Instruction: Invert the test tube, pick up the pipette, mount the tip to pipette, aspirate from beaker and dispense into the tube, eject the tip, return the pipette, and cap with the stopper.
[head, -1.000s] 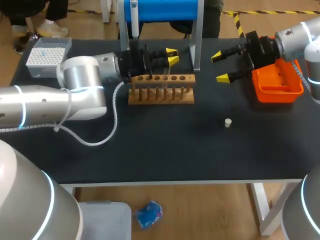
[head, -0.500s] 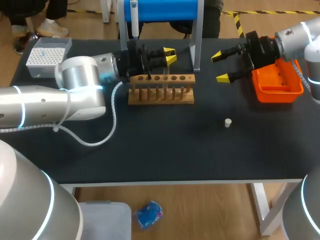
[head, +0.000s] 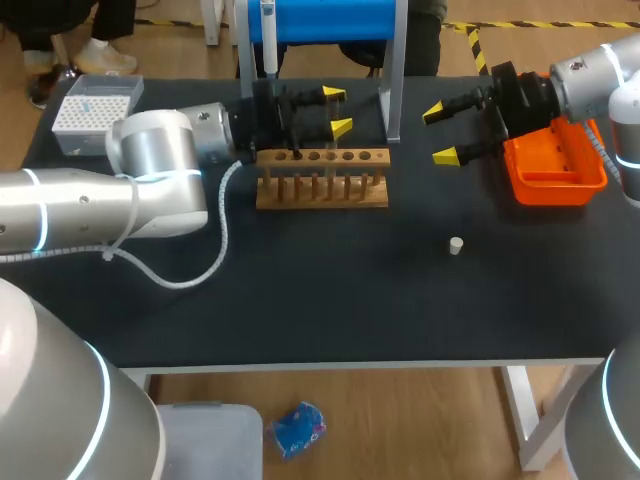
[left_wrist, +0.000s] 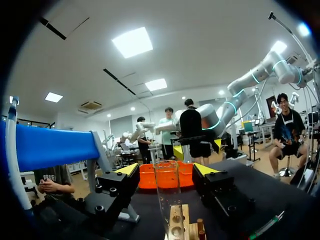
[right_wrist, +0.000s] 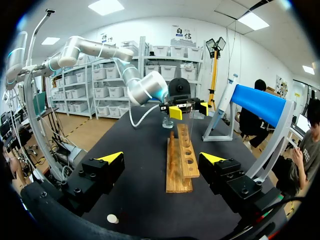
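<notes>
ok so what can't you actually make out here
test tube: left wrist view, lower end hidden by the rack; head view, lost behind the left gripper.
beaker: right wrist view, too small to show liquid.
tip box: head view, tips too small to count.

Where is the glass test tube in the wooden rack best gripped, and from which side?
Probably by its bare upper glass, above the rack, coming level along the rack as the left gripper is lined up. The test tube stands upright between the open fingers, so they can close on its round wall.
</notes>
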